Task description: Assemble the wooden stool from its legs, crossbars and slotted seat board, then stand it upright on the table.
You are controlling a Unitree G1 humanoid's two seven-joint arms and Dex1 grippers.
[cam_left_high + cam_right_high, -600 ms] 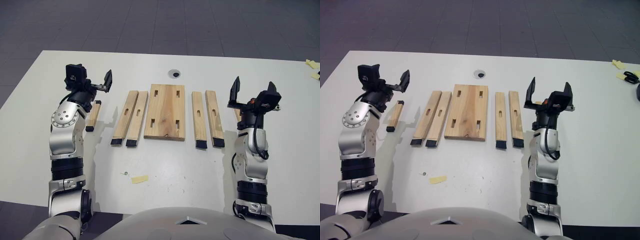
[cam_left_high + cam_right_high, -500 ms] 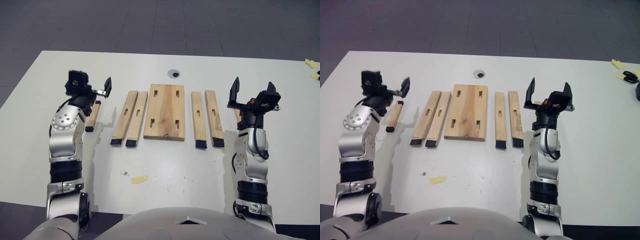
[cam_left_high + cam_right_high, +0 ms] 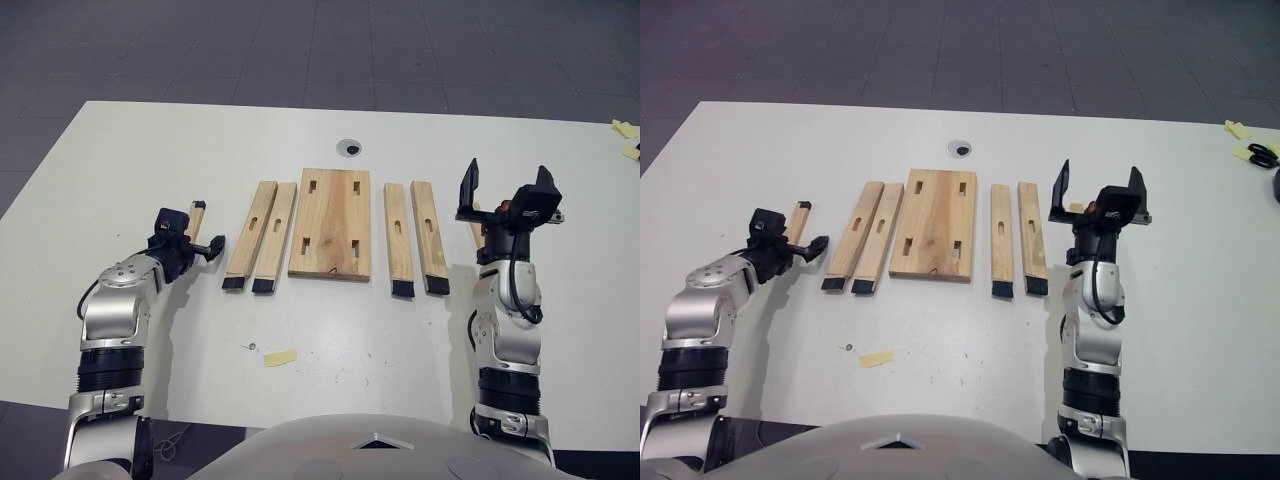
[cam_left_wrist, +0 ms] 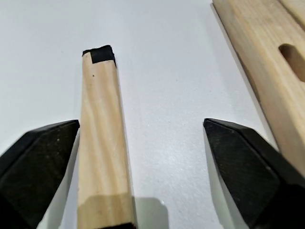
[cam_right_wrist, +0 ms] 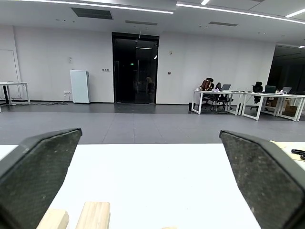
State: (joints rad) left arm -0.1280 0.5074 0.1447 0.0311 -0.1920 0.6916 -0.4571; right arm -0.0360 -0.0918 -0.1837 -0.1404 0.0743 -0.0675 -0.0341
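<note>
Left wrist view looks past the left pincer [image 4: 141, 123], wide open and down low with a short crossbar [image 4: 102, 143] between its fingers [image 4: 38, 157], so I think it means to pinch that stick. Just beside it lie two legs [image 3: 260, 235], then the seat board [image 3: 330, 225] with nothing in its slots; far across, the right pincer [image 3: 507, 175] hangs open, up in the air.

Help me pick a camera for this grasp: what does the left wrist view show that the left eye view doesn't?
Left wrist only: the short bar lies between the left gripper's open fingers, close beside one. Left eye only: the seat board, the right pair of legs, and the raised, open right gripper. Both: the bar, the left gripper and the nearest slotted leg.
</note>
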